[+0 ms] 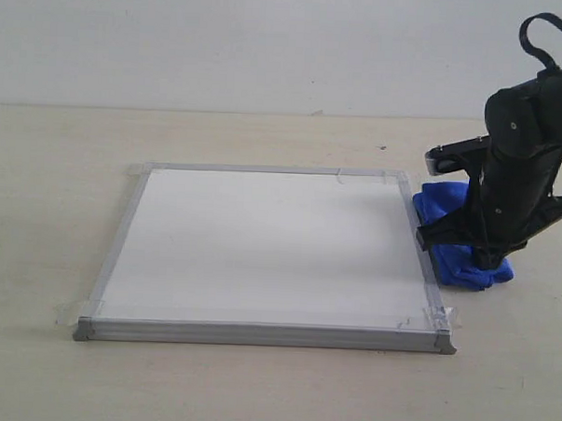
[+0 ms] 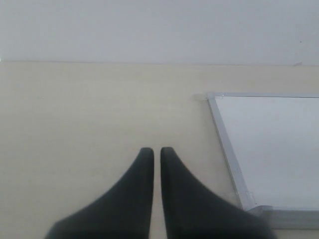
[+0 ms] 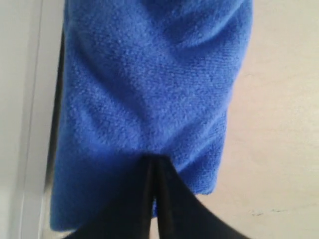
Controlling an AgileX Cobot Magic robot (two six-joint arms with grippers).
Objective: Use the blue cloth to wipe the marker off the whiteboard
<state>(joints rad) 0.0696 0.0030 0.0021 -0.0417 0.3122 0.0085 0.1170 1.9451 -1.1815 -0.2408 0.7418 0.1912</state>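
The whiteboard [image 1: 261, 247] lies flat on the table, its grey frame taped at the corners. Its white face shows no red marker line in any view. The blue cloth [image 1: 449, 207] sits bunched on the table just off the board's right edge. My right gripper [image 1: 486, 261] stands over it, pointing down. In the right wrist view the fingers [image 3: 153, 160] are shut, pinching a fold of the cloth [image 3: 149, 89], with creases running to the tips. My left gripper [image 2: 156, 150] is shut with nothing in it, over bare table beside the board's corner [image 2: 249, 201]; it is outside the exterior view.
A pale wall rises behind the beige tabletop [image 1: 265, 140]. The board's grey frame [image 3: 30, 124] runs right alongside the cloth. Clear tape [image 1: 441, 317] holds the near right corner. Bare table surrounds the board on all sides but the right, where the cloth lies.
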